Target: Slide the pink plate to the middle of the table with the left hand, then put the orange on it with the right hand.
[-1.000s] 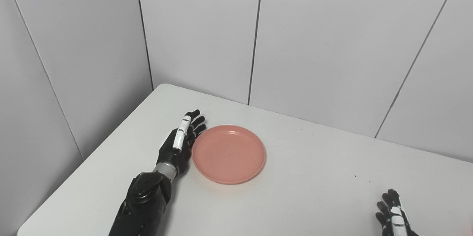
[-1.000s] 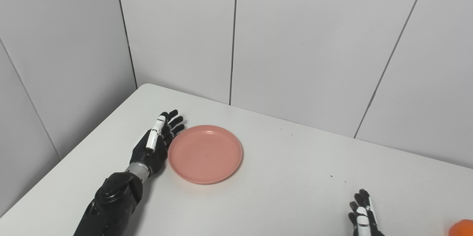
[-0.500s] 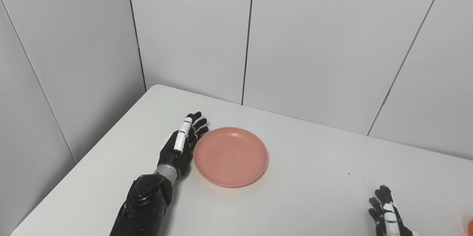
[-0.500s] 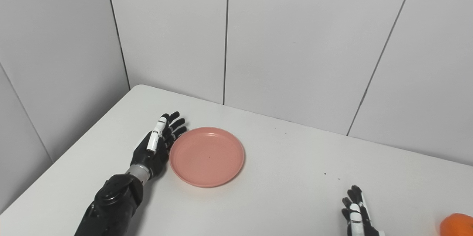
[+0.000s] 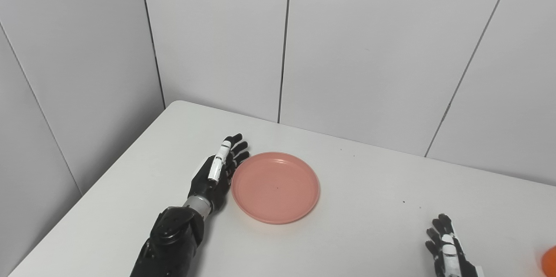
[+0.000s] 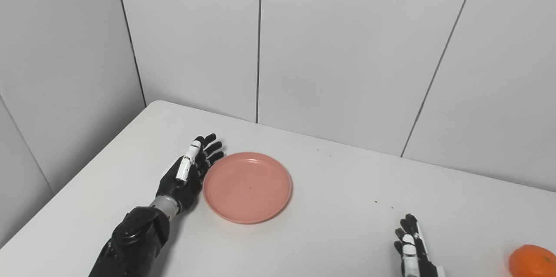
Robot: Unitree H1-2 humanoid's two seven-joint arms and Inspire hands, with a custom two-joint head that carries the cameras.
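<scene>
Since a second ago your head cameras have swung right, so the whole scene sits further left in view; against the table, the pink plate (image 6: 247, 187) has crept only slightly rightward under the push. It lies flat and empty on the white table (image 6: 339, 207), left of the middle, with some way left to slide.

Your left hand (image 6: 187, 174) stands edge-on just beside the plate's left rim, fingers straight and spread apart, apparently touching it and holding nothing. Your right hand (image 6: 410, 248) waits low at the near edge, well apart from the plate, fingers spread and empty. The orange (image 6: 531, 261) sits on the table beyond it, at the far right.

Judging the risks: the rim is low, so your hand could ride over it and tip the plate. An off-centre push could spin the plate aside.
</scene>
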